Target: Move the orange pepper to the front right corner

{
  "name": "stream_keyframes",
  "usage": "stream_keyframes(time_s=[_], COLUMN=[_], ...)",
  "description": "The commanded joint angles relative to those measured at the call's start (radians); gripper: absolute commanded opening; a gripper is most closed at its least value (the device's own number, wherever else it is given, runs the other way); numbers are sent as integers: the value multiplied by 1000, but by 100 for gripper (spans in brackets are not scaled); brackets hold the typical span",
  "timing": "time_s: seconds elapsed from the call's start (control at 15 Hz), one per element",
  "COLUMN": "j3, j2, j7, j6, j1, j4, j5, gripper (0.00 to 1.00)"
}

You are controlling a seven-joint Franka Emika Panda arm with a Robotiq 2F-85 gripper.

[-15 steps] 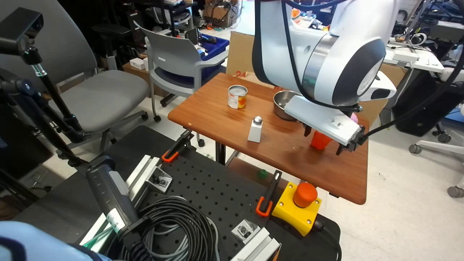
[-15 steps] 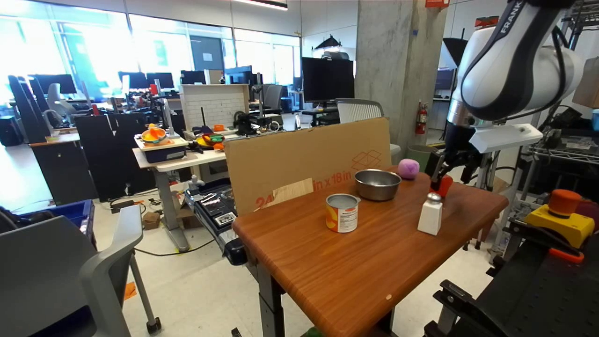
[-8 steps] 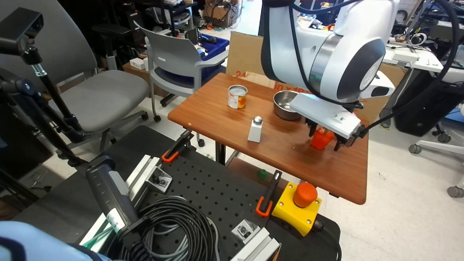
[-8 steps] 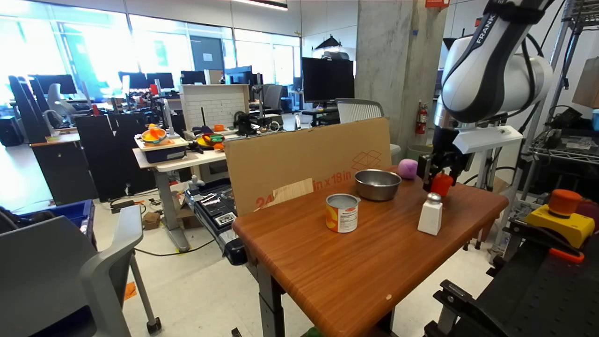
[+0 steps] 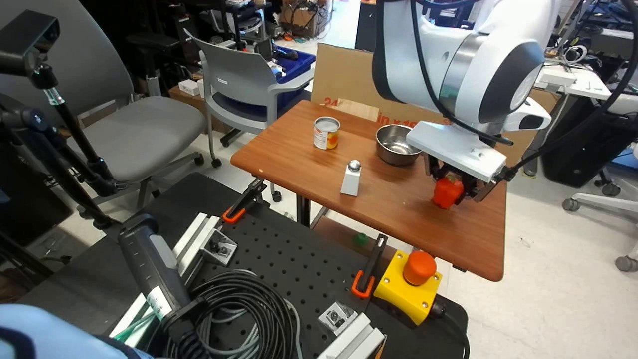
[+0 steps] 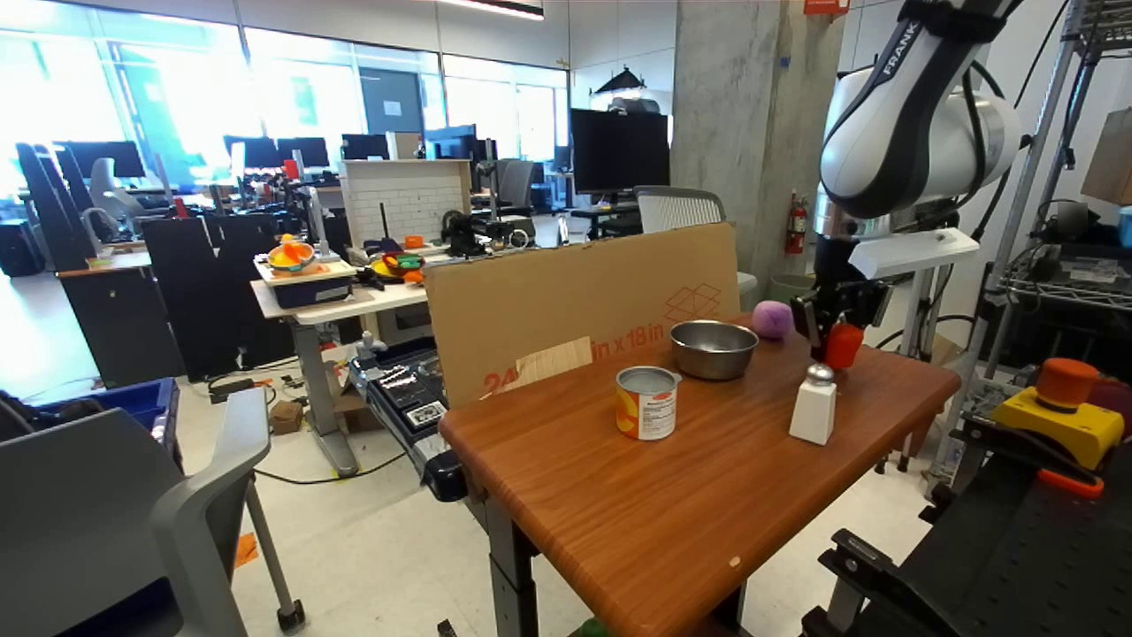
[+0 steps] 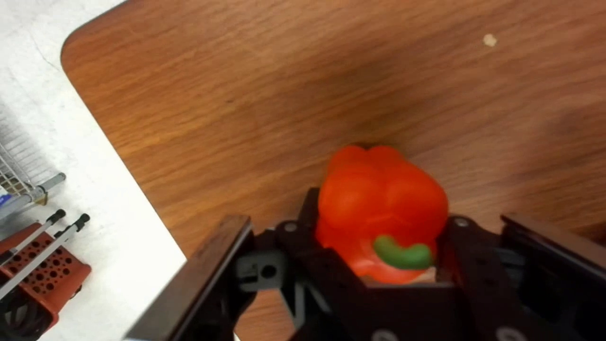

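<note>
The orange pepper, blocky and orange-red with a green stem, sits between the black fingers of my gripper in the wrist view. Both fingers press against its sides, so the gripper is shut on it. In both exterior views the pepper hangs below the gripper at or just over the brown tabletop; contact with the wood cannot be made out. The front right corner of the table is in sight in an exterior view, and a rounded corner lies at upper left in the wrist view.
A white shaker stands near the pepper, a metal bowl behind it. Farther along are a can and, by the cardboard, a purple ball. A yellow box with a red button sits beside the table's near edge.
The gripper has come over and around the pepper, and its fingers have closed from wide apart onto it. The pepper has shifted slightly to the right in both exterior views.
</note>
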Motion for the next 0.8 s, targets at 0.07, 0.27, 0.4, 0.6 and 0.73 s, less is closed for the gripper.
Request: stream_keyframes(time_s=[0.07, 0.27, 0.4, 0.6, 0.73], j3=[-17, -58, -93, -121, -118], j2=[-52, -51, -22, 25, 55], j7=[-30, -41, -24, -13, -10], j6=[-168, -183, -168, -154, -153], j1=[-28, -37, -34, -40, -52], j4=[32, 37, 45, 51, 51], j5=[-18, -70, -112, -147, -135], gripper=[20, 20, 20, 20, 20])
